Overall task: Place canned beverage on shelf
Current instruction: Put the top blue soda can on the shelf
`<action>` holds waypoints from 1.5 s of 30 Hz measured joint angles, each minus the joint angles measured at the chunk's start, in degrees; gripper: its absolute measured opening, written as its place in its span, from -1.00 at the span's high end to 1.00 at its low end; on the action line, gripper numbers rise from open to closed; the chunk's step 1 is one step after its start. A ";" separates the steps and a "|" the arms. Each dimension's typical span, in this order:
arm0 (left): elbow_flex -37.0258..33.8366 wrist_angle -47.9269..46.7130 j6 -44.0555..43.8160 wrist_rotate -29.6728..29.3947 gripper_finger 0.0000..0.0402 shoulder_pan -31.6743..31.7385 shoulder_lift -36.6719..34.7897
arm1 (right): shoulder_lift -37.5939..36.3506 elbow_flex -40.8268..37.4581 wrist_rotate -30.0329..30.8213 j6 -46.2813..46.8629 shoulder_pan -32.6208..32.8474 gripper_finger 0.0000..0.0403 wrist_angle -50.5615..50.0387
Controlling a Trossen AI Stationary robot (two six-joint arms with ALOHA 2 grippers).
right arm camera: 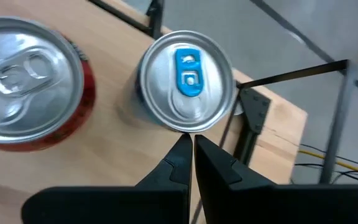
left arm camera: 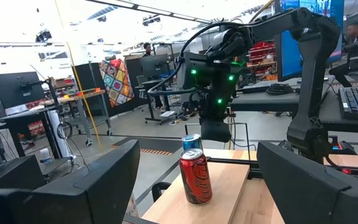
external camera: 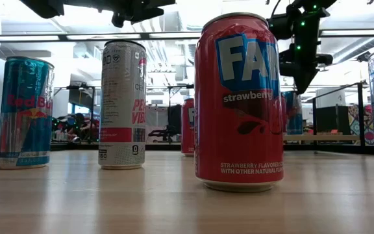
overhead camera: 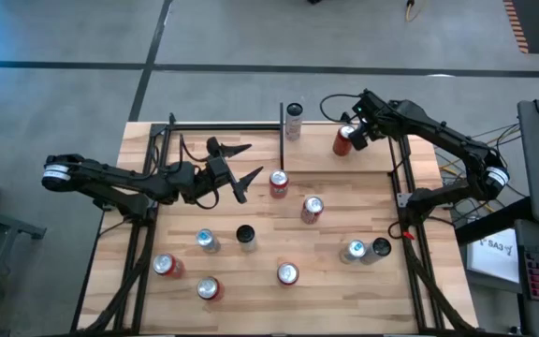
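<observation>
Since its two fingers meet at the tips with nothing between them, the right tool (right arm camera: 188,138) is closed and empty. It hangs point-down just above the near rim of the blue-tab can (right arm camera: 187,81); cannot tell if it touches the lid. That can stands upright just beside the red can (right arm camera: 23,93), also upright, a thin gap between them. Both sit on the shelf (left arm camera: 222,186), a light board with black rods, at the far right corner of the surface (overhead camera: 251,281). From above, the right arm reaches in over that corner and hides the blue-tab can, so only the red can (overhead camera: 344,140) shows.

Left tool (overhead camera: 240,166) is open wide, holding nothing, hovering over the surface left of centre and aimed toward the shelf. Its wrist view frames the red can (left arm camera: 196,177) in front, the blue-tab can (left arm camera: 191,142) behind it and the right tool (left arm camera: 215,130) above.

Loose cans (overhead camera: 288,273) stand upright, scattered over the rest of the surface, none touching either tool.
</observation>
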 joint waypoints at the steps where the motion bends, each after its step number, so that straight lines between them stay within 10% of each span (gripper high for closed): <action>1: 0.00 0.00 -0.02 0.00 -0.55 0.01 0.00 | 0.00 0.00 0.74 -0.02 0.00 0.96 0.06; 45: 0.00 -1.05 -1.31 0.00 -0.55 -0.01 0.00 | -0.07 -0.02 -2.64 -1.49 0.02 0.96 3.54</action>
